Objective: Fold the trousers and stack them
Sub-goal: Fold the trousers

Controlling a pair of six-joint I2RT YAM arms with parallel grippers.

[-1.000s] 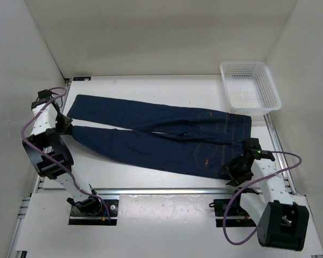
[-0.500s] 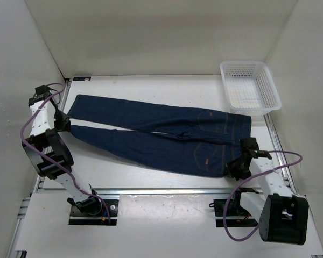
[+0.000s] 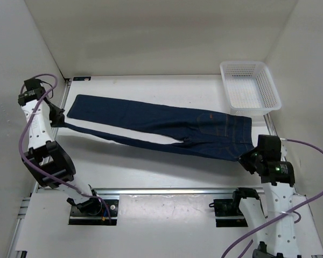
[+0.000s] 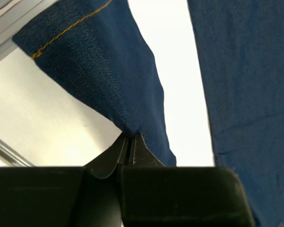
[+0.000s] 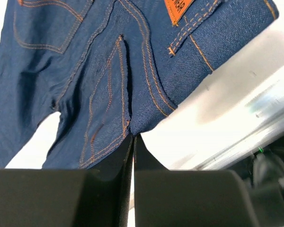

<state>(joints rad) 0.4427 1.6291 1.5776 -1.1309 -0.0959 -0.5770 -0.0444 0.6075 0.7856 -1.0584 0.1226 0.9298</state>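
Note:
The dark blue trousers [image 3: 151, 119] lie across the table, hems at the left and waist at the right. Their near leg is raised off the table as a taut narrow band. My left gripper [image 3: 61, 122] is shut on the hem corner of that leg; in the left wrist view the jaws [image 4: 131, 137] pinch the cloth [image 4: 99, 71], with the other leg at the right. My right gripper [image 3: 245, 159] is shut on the near waist edge; the right wrist view shows the fingertips [image 5: 133, 137] clamping denim [image 5: 85, 71] below the tan patch [image 5: 177, 7].
A white mesh basket [image 3: 249, 86] stands at the back right corner, just beyond the waistband. White walls close in the table at the left, back and right. A metal rail [image 3: 161, 191] runs along the near edge.
The right gripper has shut on the waist edge. Both arms have risen, lifting the near leg and waist side off the table, so the trousers now look narrower.

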